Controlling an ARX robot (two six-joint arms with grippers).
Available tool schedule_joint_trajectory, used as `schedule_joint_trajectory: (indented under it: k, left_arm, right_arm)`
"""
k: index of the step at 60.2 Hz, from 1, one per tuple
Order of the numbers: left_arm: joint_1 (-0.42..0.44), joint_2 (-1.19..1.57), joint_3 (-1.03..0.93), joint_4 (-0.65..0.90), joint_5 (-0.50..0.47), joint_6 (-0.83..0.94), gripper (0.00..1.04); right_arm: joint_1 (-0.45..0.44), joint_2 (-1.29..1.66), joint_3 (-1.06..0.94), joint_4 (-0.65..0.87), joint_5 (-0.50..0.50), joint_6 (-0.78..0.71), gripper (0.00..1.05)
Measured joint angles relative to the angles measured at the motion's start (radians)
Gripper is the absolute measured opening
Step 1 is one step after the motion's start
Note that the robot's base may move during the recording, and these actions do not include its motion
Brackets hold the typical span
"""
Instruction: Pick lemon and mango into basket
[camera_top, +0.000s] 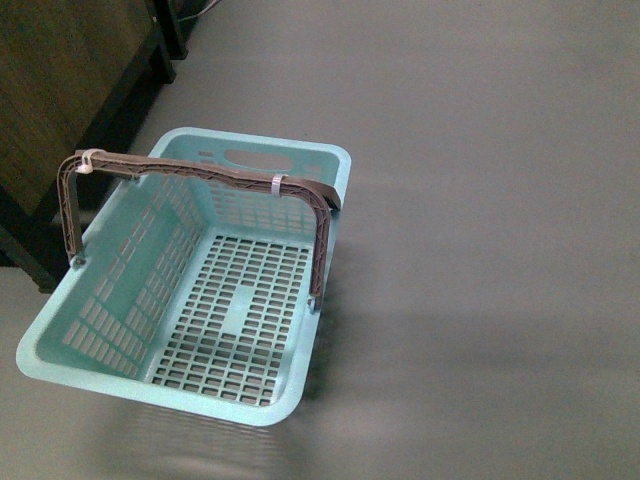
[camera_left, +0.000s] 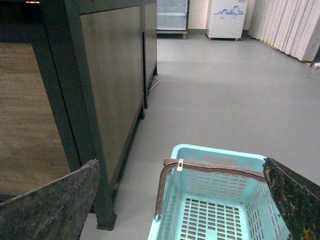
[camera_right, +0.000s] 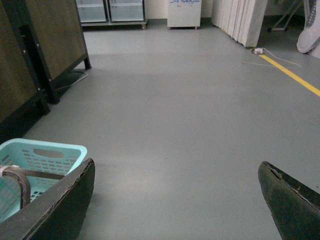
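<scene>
Gaping wide, left claw (camera_left: 180, 165) empty short of basket (camera_top: 320, 152); right claw (camera_right: 176, 165) wide, empty.

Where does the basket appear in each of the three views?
Front view: basket left of centre, on the floor.
Left wrist view: basket at the picture's bottom edge, right of centre.
Right wrist view: basket in the lower left corner, partly cut off.
Shared landmark: its brown handle.
</scene>
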Motion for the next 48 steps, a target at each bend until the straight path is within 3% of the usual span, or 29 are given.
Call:
schedule_joint_trajectory:
  k: [4,7,16,19,23,38,48]
  left_arm:
    - [-0.063,0.098,0.04,-0.081,-0.177,-0.113,0.98]
    - [-0.083,0.219,0.056,-0.036,-0.22,-0.2,0.98]
    - [-0.092,0.629,0.123,0.287,-0.154,-0.469,0.98]
    - [-0.103,0.875,0.192,0.468,-0.103,-0.627,0.98]
    - [-0.124,1.116,0.274,0.583,-0.066,-0.794,0.98]
    - [-0.252,1.735,0.555,0.65,-0.097,-1.187,0.98]
    - [-0.292,1.931,0.719,0.614,-0.098,-1.279,0.98]
  right_arm:
    - [0.0,0.0,0.0,0.0,0.0,0.0,0.96]
    - [0.0,0.0,0.0,0.0,0.0,0.0,0.96]
    - [0.0,0.0,0.0,0.0,-0.001,0.0,0.96]
    - [0.0,0.0,0.0,0.0,-0.001,0.0,0.96]
    - [0.0,0.0,0.0,0.0,-0.001,0.0,0.96]
    - [0.0,0.0,0.0,0.0,-0.001,0.0,0.96]
    - [0.0,0.0,0.0,0.0,-0.001,0.0,0.96]
